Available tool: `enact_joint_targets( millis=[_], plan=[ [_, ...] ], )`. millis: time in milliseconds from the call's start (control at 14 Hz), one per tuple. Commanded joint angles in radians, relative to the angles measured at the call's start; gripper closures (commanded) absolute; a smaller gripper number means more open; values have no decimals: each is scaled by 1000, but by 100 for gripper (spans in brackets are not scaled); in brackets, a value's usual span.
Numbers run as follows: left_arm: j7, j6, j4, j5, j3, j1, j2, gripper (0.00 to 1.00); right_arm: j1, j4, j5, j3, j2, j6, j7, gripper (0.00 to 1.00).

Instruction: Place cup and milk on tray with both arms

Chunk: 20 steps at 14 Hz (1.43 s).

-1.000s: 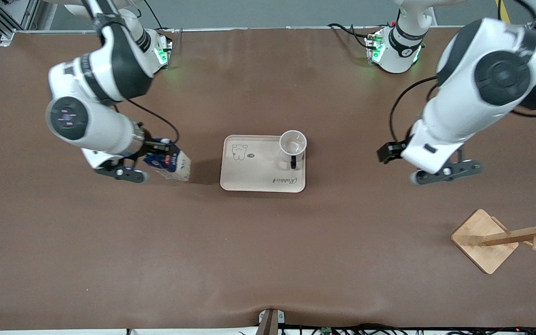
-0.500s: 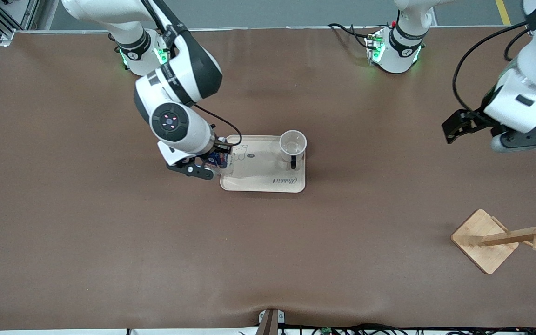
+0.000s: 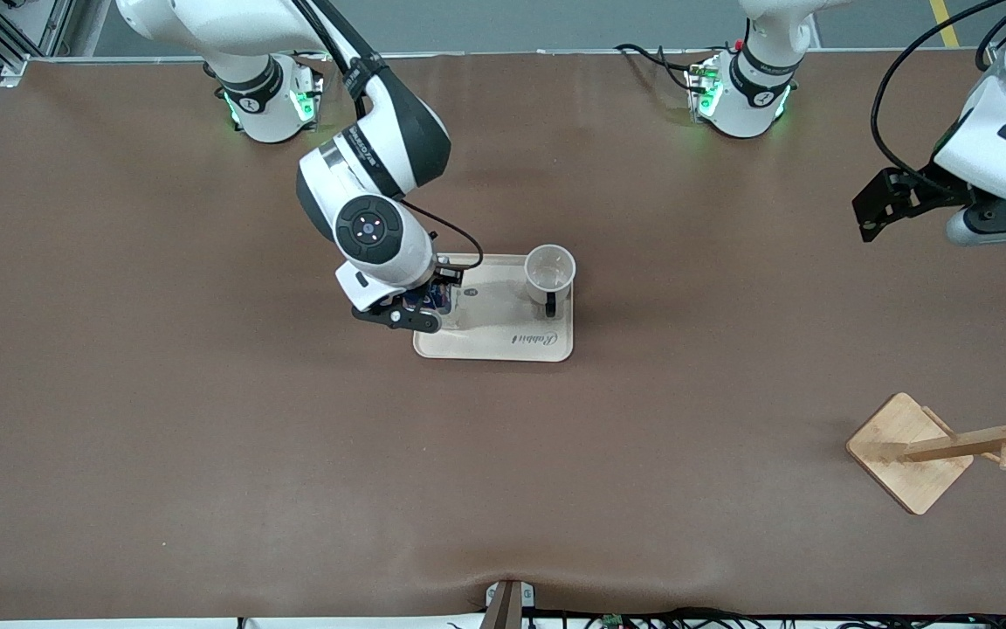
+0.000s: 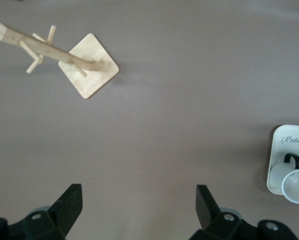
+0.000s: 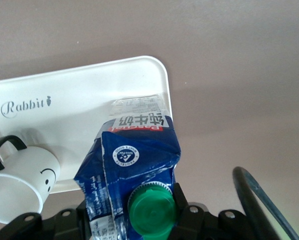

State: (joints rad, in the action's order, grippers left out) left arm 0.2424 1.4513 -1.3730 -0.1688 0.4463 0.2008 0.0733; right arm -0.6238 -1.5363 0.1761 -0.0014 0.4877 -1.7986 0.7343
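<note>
Front view, tray: the tray (image 3: pixel 503 336) lies flat mid-desk, well in from every edge, its "Rabbit" lettering along the side toward the front edge.
Cup: the cup (image 3: pixel 549 273) stands upright on the tray, in the corner toward the left arm's end and the base edge; its black handle points toward the front edge.
Milk: the milk (image 5: pixel 132 167) is held tilted, over the tray's end toward the right arm's end. From the right wrist view its green cap sits up by the jaws and its pale lower part reaches down to the tray; whether it touches, I cannot tell.
Right gripper: the right gripper (image 3: pixel 423 301) is over that same tray end, jaws clamped on the milk just below the cap.
Left gripper: the left gripper (image 4: pixel 139 205) waits high over the desk's left-arm end, near the base edge, jaws wide apart with nothing between them.
Rack: a wooden rack (image 3: pixel 909 452) stands near the front corner at the left arm's end, well apart from the tray.
</note>
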Motion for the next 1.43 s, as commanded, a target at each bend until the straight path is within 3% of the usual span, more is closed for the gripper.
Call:
enact_joint_targets(
  millis=[0,71,214,286,1071,1357],
  plan=[
    [-29,-22,-52,72,-148,-95,-70,0,-31,24,17,-11,23,8,-29,70],
    [-47,-20,-73,95,-203,-130,-88,0,-40,24,17,-11,29,7,-27,59],
    [-78,-16,-118,112,-311,-207,-125,0,-40,24,16,-11,32,8,-26,15],
    [-83,-6,-147,123,-333,-224,-145,0,-39,24,16,-11,32,10,-26,0],
    [-63,1,-158,127,-324,-219,-158,0,18,38,16,-19,-26,24,-29,0],
    [-64,3,-156,127,-327,-215,-156,0,64,171,8,-20,-46,210,-44,0]
  ],
)
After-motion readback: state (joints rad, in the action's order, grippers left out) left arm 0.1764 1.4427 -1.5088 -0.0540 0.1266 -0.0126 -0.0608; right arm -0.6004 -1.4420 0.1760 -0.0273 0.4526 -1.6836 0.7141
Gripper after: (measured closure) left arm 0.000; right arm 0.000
